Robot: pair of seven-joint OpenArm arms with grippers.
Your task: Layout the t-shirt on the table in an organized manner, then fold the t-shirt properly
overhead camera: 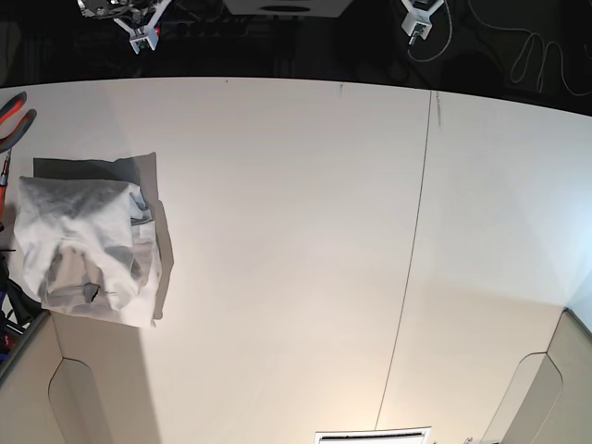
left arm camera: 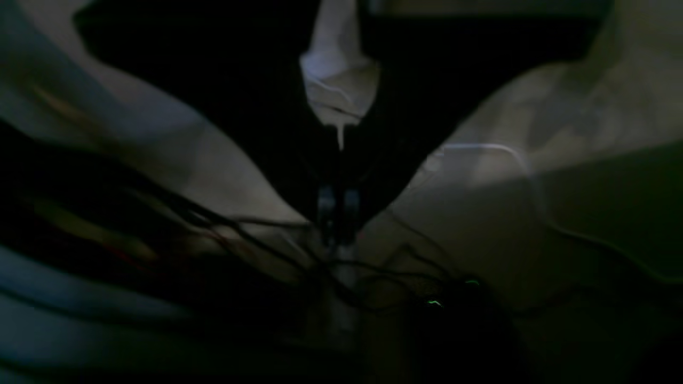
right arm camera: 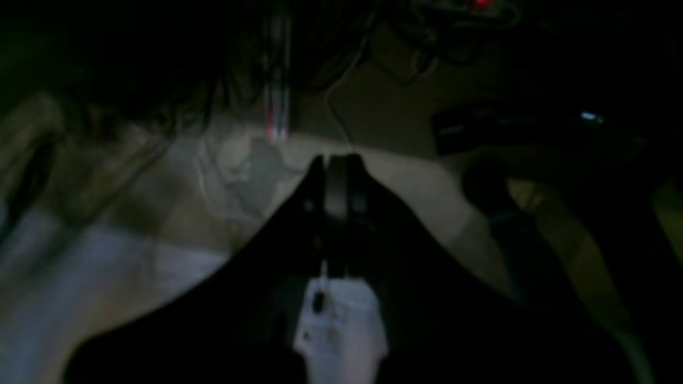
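Note:
The white t-shirt [overhead camera: 88,242] lies in a rumpled, bunched heap at the left edge of the white table [overhead camera: 277,231]. It is not spread out. My right gripper [overhead camera: 139,37] hangs beyond the table's far edge at the upper left, far from the shirt. In the dark right wrist view its fingers [right arm camera: 336,170] are pressed together with nothing between them. My left gripper [overhead camera: 418,26] hangs beyond the far edge at the upper right. In the dark left wrist view [left arm camera: 337,205] its jaws are closed and empty.
Red-handled pliers [overhead camera: 13,116] lie at the table's left edge above the shirt. A thin dark seam [overhead camera: 412,259] crosses the table right of centre. Cut-out corners are at front left [overhead camera: 74,393] and front right [overhead camera: 541,393]. Cables [overhead camera: 541,55] lie behind the far edge.

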